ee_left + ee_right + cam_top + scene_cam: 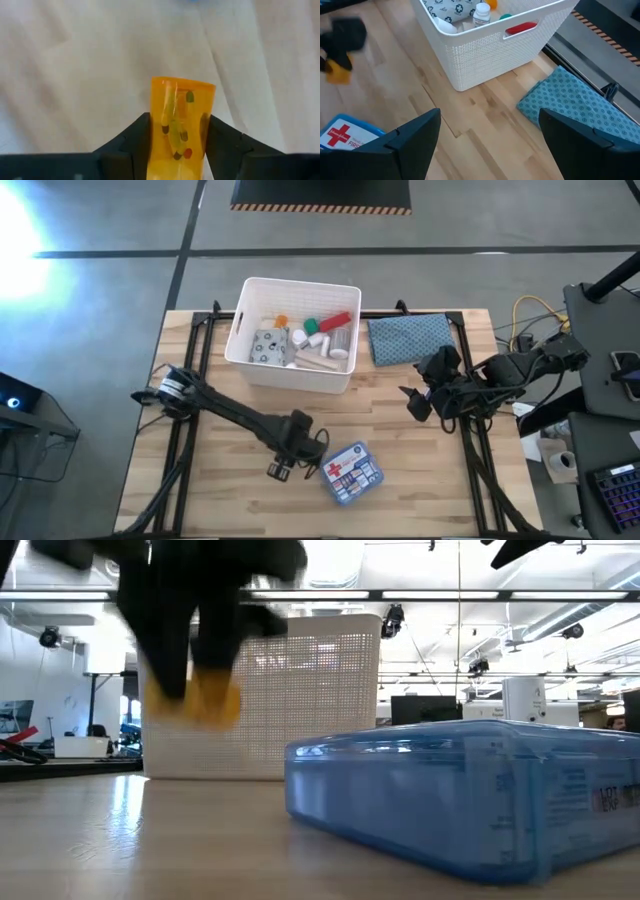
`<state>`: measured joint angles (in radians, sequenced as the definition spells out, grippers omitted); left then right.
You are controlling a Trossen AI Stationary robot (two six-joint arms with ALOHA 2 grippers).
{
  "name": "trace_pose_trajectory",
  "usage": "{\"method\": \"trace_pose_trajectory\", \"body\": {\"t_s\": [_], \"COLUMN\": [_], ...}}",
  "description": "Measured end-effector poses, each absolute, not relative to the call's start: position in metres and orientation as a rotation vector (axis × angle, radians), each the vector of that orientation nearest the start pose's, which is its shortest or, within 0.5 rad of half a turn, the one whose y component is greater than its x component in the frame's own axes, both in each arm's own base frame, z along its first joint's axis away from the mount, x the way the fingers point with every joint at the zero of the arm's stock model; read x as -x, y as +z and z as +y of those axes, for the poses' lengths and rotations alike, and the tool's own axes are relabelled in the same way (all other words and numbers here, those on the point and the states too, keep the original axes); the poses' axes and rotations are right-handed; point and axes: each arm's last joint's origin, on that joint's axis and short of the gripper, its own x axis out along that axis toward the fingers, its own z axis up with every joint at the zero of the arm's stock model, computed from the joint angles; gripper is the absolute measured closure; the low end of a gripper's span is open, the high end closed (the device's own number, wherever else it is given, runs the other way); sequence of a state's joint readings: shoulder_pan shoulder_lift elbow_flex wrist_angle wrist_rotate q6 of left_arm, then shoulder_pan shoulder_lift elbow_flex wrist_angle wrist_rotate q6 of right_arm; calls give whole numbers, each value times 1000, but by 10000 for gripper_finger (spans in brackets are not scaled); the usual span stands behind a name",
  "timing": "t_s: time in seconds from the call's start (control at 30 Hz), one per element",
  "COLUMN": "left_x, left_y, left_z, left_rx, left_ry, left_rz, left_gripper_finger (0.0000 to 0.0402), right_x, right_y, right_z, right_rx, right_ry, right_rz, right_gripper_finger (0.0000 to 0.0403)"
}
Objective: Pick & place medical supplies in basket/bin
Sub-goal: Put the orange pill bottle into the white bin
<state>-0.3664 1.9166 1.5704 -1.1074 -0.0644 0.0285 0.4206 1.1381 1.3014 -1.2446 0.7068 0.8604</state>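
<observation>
Right now we hold a translucent orange plastic pill vial [181, 127] between the two dark fingers of our left gripper [282, 469], at the near middle of the wooden table [420, 470]. In the left wrist view the vial stands out past the fingertips, pinched on both flanks, with small pills showing through its wall. The low view suggests it is clear of the tabletop, though we cannot be sure how far. Just to its right lies the blue first-aid box with the red cross [350, 471], not yet collected.

Farther off, the large white perforated plastic bin [260, 365] sits at the far middle of the table, already holding a patterned pouch, white bottles, a green piece and a red tube.

Our worry is the grip: the vial is smooth and round, held only at its lower part, so a quick swing could let it twist or slide out. Carried too low, it could also strike the bin's near wall rather than clear the rim.

Our left arm stretches from the left edge diagonally toward the near centre, wrist bent downward. Our right gripper [420, 398] waits with its fingers spread at the right side, near the blue-grey patterned cloth [410, 338].
</observation>
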Motion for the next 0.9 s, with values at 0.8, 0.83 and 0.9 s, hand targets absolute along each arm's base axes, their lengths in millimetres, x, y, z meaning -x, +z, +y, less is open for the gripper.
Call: {"method": "trace_pose_trajectory", "body": {"t_s": [0.8,0.83,0.9], "left_x": [-313,-312,-309], "left_y": [432,430,427], "left_z": [168,172,174], "left_rx": [-158,-144,-129], "left_ry": [616,614,606], "left_rz": [1004,1002,1031], "left_gripper_finger": [208,194,163], "right_x": [-182,-183,-185], "right_y": [366,365,363], "right_z": [61,62,64], "right_rx": [-339,-360,-398], "right_ry": [-618,-612,-604], "right_rz": [625,631,643], "right_gripper_finger": [75,75,75]}}
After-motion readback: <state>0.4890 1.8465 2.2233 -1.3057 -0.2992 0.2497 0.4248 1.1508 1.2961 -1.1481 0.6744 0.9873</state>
